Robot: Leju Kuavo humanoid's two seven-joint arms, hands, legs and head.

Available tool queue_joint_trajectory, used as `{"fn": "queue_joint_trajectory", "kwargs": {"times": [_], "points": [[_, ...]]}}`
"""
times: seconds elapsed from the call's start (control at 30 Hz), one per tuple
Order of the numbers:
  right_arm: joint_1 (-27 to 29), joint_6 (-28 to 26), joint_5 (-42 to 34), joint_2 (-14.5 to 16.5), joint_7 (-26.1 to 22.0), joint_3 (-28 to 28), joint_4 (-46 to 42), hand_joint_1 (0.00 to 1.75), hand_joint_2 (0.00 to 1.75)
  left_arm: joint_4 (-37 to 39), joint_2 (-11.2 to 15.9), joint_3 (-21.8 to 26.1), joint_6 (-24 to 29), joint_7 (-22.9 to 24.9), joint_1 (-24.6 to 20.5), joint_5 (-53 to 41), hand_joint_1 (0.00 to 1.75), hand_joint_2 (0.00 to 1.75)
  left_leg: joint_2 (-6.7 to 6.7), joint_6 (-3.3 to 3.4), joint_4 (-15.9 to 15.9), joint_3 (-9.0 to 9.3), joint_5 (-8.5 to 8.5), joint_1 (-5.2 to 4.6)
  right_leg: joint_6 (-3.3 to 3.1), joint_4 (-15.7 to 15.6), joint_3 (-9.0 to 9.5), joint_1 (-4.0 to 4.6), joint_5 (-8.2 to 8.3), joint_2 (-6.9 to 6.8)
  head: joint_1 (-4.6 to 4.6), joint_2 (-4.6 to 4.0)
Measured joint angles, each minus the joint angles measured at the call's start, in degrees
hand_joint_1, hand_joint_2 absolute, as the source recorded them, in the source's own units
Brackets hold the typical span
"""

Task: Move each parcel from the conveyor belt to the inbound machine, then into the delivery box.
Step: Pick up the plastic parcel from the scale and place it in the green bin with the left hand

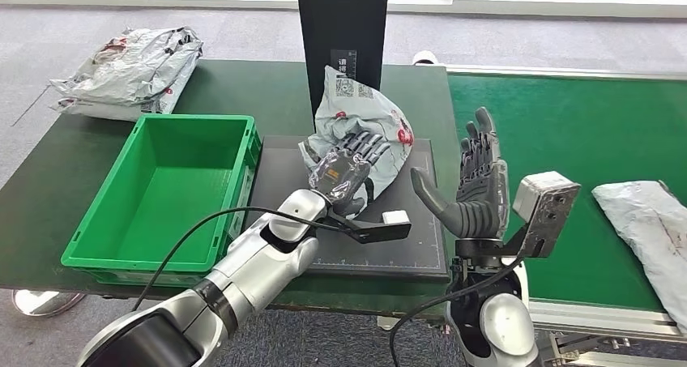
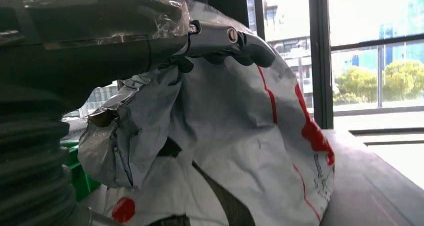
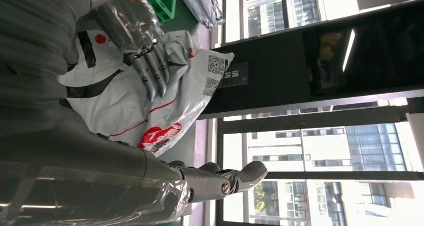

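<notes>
Grey carpet surrounds a dark green desk (image 1: 243, 91) that carries the working things, with tall windows and city buildings behind it in the wrist views. On the desk's near left sits a green delivery box (image 1: 105, 245), an open crate. Just beside it to the right lies the flat black platform of the inbound machine (image 1: 279, 172), whose dark upright column (image 1: 344, 27) rises at the back.

A grey parcel (image 1: 369, 112) with red markings and printed code labels stands crumpled on that platform, leaning against the column. The left hand (image 1: 347, 166) rests open against the near side of this parcel, its fingers (image 2: 235, 39) laid over the bag's top fold in the left wrist view. The right wrist view also shows those dark fingers pressed into the wrinkled plastic.

The right hand (image 1: 474, 181) is raised just to the right of the platform, holding nothing, its fingers spread apart and pointing upward with the thumb out to the side, a little apart from the parcel.

On the right runs the green conveyor belt (image 1: 567, 124), where a second grey parcel (image 1: 644, 217) lies flat near the right edge. At the desk's far left corner rests a pile of more grey bags (image 1: 134, 67).
</notes>
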Motion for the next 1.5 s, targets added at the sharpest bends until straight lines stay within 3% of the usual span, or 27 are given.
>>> {"fn": "queue_joint_trajectory", "kwargs": {"times": [0.17,0.3,0.47,0.6,1.5], "points": [[-0.1,0.2,-0.08,0.0,-0.01,0.11,0.27,0.0,1.75,4.69,-0.62,-1.3,-0.48,0.0,-1.8,0.28,0.04,1.75,-0.02,0.0,-0.01,0.0,0.0,0.0,0.0,0.0,0.0,0.01,0.0,0.0,0.0,0.0],[-0.11,0.29,-0.13,0.0,-0.01,0.11,0.32,0.0,1.75,6.54,-0.79,-1.93,-1.19,0.03,-2.49,0.34,1.73,1.75,-0.02,0.0,-0.01,-0.01,0.0,0.0,0.0,0.0,0.0,0.01,0.0,0.0,0.0,0.0],[-0.11,2.08,-0.7,0.0,-0.23,0.11,0.68,0.0,1.75,9.87,-0.78,-3.07,-8.83,0.93,-3.92,1.55,1.75,1.75,0.0,0.0,-0.02,-0.01,0.0,0.0,0.0,0.0,0.0,0.0,0.0,-0.01,0.0,0.0],[-0.11,3.42,-0.65,0.0,-0.33,0.11,1.12,0.0,1.75,12.48,-0.34,-4.08,-11.34,1.52,-4.87,1.77,1.75,1.75,-0.02,-0.01,-0.02,-0.01,0.01,0.0,0.0,0.01,0.01,0.01,0.0,-0.01,0.0,-0.01],[-0.12,4.36,-0.32,0.0,-0.31,0.11,2.05,0.0,1.75,16.92,0.71,-6.81,-12.48,2.05,-6.26,1.27,1.75,1.75,-0.02,-0.01,-0.02,-0.01,0.01,0.0,0.0,0.01,0.01,0.01,0.0,-0.01,0.0,0.0]]}}
